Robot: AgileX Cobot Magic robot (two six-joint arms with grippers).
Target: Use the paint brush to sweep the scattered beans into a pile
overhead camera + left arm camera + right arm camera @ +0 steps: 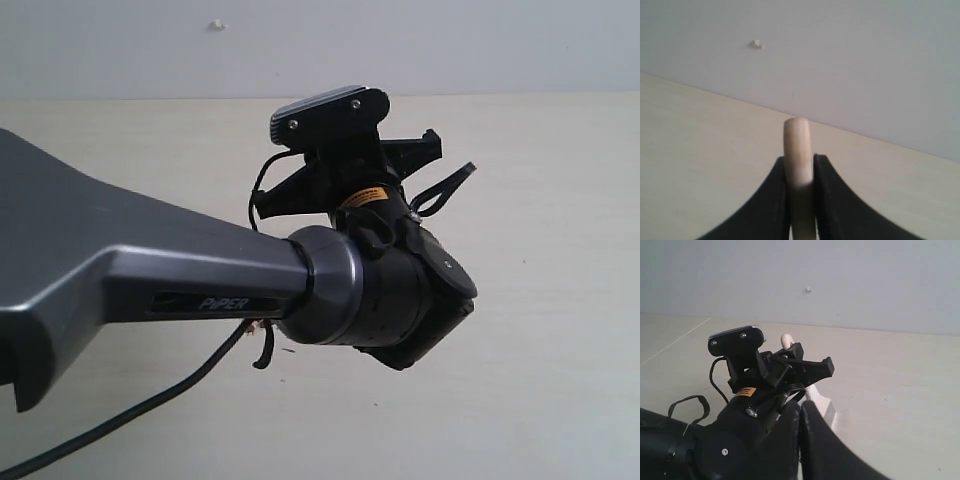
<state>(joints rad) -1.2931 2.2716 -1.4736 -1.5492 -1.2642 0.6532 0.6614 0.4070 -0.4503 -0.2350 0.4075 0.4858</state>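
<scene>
In the left wrist view my left gripper [800, 167] is shut on the pale wooden handle of the paint brush [797, 145], whose rounded end sticks out past the black fingers [825, 190]. From the right wrist view, the handle tip [786, 341] shows above the left gripper [807, 366], and the silver ferrule [827, 411] shows below it. My right gripper [801, 407] is shut on nothing, close behind the left wrist. The left arm [200, 280] fills the exterior view, with its gripper [420, 150] at the far end. The beans and the pile are mostly hidden.
The pale tabletop [560, 300] stretches to a grey wall [450, 40] with a small white speck [217, 24] on it. A black cable [150, 405] hangs below the left arm. The left wrist camera [736, 340] sits just ahead of my right gripper.
</scene>
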